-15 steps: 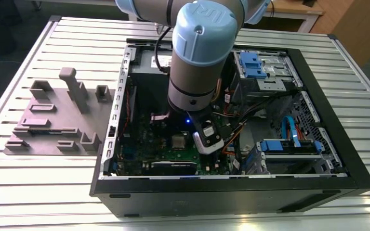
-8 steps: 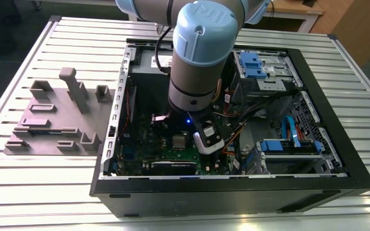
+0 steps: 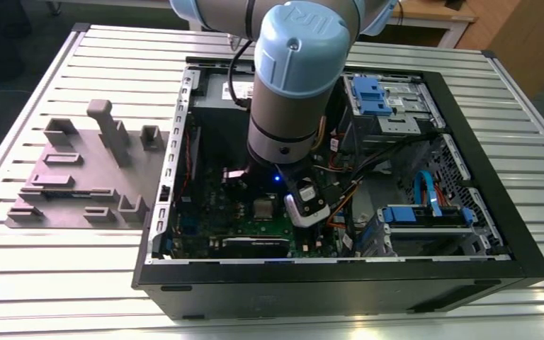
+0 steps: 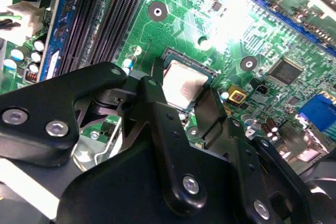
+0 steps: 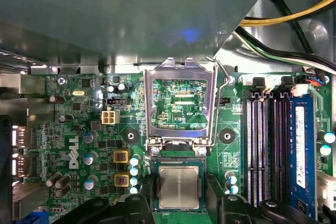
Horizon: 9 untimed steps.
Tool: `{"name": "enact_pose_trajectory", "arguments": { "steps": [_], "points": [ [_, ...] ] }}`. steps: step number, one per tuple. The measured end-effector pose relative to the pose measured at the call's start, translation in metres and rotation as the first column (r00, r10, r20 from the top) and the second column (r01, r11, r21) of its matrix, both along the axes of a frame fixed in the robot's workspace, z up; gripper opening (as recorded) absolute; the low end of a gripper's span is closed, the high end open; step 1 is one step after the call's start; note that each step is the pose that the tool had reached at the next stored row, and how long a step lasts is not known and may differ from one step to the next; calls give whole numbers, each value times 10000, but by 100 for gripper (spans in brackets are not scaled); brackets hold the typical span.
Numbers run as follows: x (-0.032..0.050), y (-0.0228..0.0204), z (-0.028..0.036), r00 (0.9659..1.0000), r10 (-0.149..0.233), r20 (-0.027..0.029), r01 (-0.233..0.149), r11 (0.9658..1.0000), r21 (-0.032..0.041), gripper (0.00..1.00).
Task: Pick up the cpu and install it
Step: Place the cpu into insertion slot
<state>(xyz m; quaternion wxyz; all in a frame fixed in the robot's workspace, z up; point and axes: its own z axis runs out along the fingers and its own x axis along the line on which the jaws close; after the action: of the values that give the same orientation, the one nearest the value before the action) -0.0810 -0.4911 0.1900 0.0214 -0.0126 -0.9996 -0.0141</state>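
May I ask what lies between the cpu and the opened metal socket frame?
In the first wrist view, only the frame's hinge and the socket's dark edge lie between cpu and frame.

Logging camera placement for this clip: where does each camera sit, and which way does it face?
Exterior view: off the arm, high, looking down into the open computer case on the slatted table; the arm shows.
First wrist view: on the arm, facing the motherboard squarely; the hand shows.
Second wrist view: on the arm, slanting over the hand's black body.
Both wrist views share the cpu on the motherboard.
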Motion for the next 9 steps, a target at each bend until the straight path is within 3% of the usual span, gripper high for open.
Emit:
{"name": "enact_pose_trajectory", "arguments": {
  "steps": [4,5,9],
  "points": [
    [0,0,-8,10000,0,1,0,10000,2,52],
    [1,0,-11,10000,0,1,0,10000,1,58],
    [3,0,-8,10000,0,-1,0,10000,-2,58]
  ]
}}
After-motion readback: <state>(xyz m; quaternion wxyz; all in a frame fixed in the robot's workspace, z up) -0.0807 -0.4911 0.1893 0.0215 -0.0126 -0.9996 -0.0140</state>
